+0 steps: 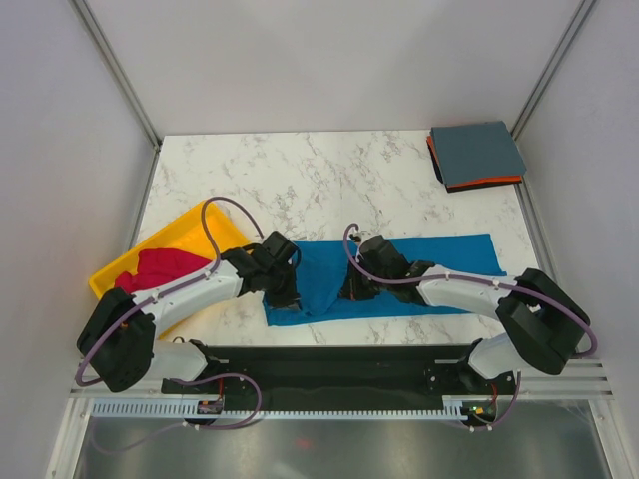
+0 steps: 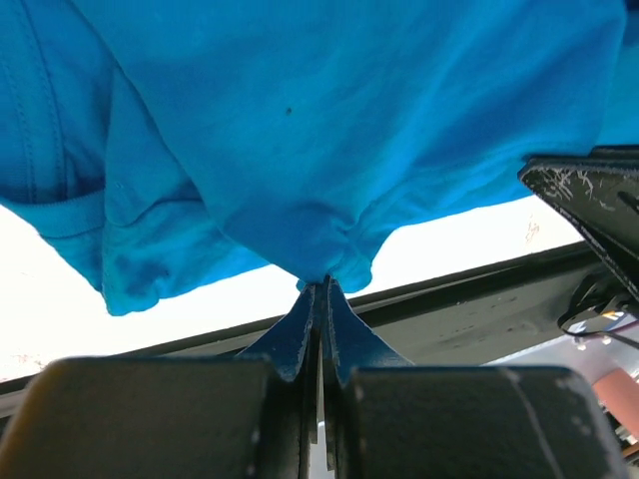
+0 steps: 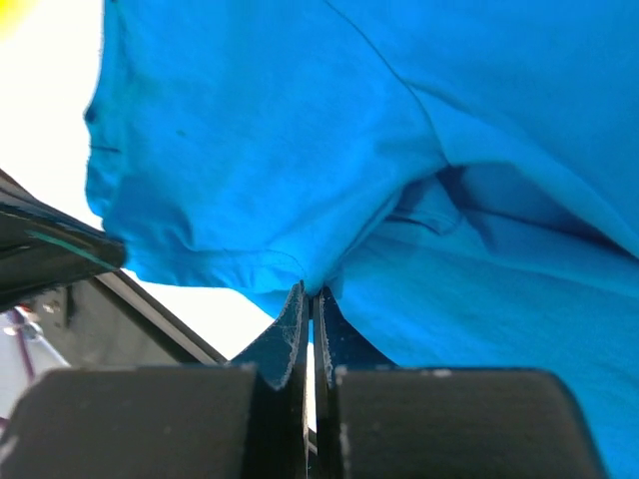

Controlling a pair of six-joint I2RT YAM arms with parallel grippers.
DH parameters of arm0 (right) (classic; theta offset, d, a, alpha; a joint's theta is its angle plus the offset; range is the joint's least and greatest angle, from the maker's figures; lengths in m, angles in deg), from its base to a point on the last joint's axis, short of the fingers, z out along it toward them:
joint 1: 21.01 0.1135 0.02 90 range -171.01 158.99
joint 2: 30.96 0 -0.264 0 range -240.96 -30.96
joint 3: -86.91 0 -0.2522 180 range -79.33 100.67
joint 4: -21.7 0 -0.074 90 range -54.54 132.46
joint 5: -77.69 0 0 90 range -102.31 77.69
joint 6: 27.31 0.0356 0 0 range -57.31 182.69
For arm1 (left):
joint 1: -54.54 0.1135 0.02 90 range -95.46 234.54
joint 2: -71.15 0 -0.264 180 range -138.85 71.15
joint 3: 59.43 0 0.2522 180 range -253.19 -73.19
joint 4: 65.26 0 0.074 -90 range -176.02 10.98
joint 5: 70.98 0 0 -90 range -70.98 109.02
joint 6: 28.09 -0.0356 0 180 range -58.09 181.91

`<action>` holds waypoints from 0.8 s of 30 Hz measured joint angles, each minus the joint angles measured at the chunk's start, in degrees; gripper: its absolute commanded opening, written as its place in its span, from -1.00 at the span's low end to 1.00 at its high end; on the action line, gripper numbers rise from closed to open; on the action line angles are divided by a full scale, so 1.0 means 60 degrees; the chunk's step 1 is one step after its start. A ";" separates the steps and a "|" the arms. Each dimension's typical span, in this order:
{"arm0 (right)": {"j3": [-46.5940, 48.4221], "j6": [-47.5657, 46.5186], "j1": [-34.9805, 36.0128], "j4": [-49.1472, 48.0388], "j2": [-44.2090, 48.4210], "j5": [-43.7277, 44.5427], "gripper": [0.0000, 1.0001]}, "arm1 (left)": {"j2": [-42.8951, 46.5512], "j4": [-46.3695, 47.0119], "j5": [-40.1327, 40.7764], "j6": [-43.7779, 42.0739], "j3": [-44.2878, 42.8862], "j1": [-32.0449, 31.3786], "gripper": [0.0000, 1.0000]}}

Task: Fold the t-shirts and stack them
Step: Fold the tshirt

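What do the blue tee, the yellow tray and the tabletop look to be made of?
Blue t-shirt: soft knit cloth, probably cotton, matte. It wrinkles, puckers where it is pinched, and shows stitched seams.
Yellow tray: looks like moulded plastic, smooth and even in colour, with a raised rim.
Tabletop: white with grey veining, a marble look. Real stone or printed laminate, cannot tell.

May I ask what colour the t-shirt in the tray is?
The t-shirt is magenta-red; top external view.

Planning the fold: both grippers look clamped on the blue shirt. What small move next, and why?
Probably move both a little toward the back of the table, together, then let go: the left gripper and right gripper are each shut on a bunched bit of the blue shirt, whose rest lies flat.
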 measured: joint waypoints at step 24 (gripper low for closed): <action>0.1599 0.0317 -0.1096 0.0036 -0.1599 -0.1009 -1.00 | -0.1140 -0.0018 -0.0098 -0.0685 -0.0390 0.1927 -0.95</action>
